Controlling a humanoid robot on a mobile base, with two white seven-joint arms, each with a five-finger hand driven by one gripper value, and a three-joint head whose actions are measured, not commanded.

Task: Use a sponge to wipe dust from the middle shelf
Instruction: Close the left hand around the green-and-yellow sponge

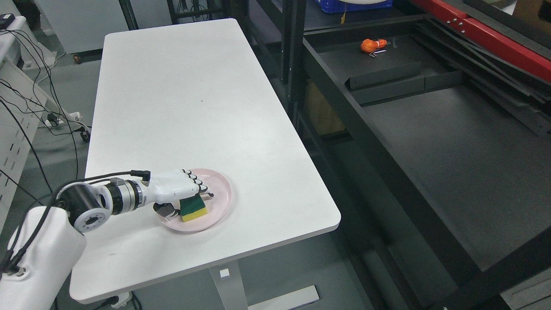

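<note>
Yellow-green sponge [193, 209] on the pink plate [221, 202], under the left hand [178, 189] whose fingers close on it

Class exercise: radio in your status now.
Left hand over sponge, grasp unconfirmed. Sponge on pink plate. Right hand unseen. Nothing blocking.

Sponge [193, 209] in plate [224, 189] near surface [181, 94] front edge, robot hand [178, 186] over it, shelf [452, 146] to the right
</note>
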